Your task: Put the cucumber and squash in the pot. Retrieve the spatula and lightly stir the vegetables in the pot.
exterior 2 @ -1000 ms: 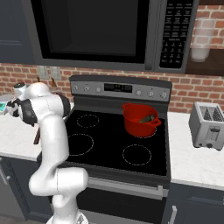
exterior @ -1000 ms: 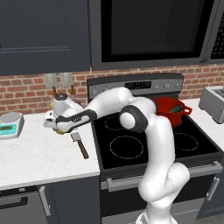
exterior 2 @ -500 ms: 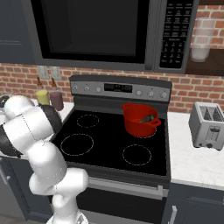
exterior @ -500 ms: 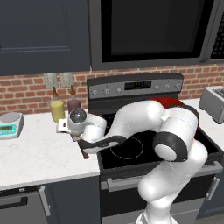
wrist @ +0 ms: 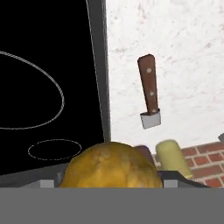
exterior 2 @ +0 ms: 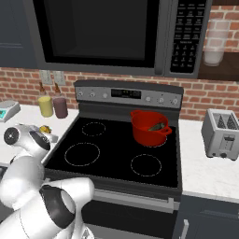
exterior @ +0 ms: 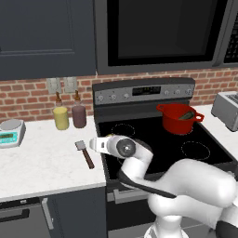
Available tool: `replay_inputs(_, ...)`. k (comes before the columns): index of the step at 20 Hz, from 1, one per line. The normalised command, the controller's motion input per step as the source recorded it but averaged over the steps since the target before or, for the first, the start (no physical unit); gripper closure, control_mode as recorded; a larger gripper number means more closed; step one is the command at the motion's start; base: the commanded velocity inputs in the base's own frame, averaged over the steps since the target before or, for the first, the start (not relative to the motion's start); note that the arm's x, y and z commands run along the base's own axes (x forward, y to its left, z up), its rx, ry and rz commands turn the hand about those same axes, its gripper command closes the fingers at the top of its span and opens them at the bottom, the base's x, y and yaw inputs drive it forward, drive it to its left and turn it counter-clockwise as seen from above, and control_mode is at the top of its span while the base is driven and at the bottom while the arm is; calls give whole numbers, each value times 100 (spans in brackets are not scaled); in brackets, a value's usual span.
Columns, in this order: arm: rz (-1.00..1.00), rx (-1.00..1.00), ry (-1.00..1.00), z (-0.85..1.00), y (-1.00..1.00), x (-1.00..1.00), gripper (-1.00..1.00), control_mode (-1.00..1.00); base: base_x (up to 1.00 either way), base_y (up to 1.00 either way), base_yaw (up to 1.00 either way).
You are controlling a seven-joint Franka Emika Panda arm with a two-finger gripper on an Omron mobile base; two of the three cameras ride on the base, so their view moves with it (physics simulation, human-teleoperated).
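Red and deep, the pot (exterior: 178, 119) sits on the stove's back right burner; we make out only a dark green end of the cucumber (exterior 2: 156, 126) above its rim. On the white counter (exterior: 42, 162) lies the spatula (exterior: 84, 153), handle toward the front edge, blade toward the bottles. In the hand view the squash (wrist: 111, 166) bulks between the gripper's (wrist: 109, 181) wide-set jaws, hiding its fingertips, so we read it as gripped.
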Motion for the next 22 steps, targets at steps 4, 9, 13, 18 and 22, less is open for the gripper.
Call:
replay_inputs(4,-1,5,-7,67,-100,-39,100,-100,0,0,0)
replay_inputs(9,-25,17,3,85,-100,0,100,-100,0,0,0)
replay_inputs(13,-37,18,10,61,-100,6,100,-100,0,0,0)
replay_inputs(18,-25,6,7,5,-100,40,100,-100,0,0,0)
replay_inputs(22,-16,1,3,7,-100,54,100,-100,0,0,0)
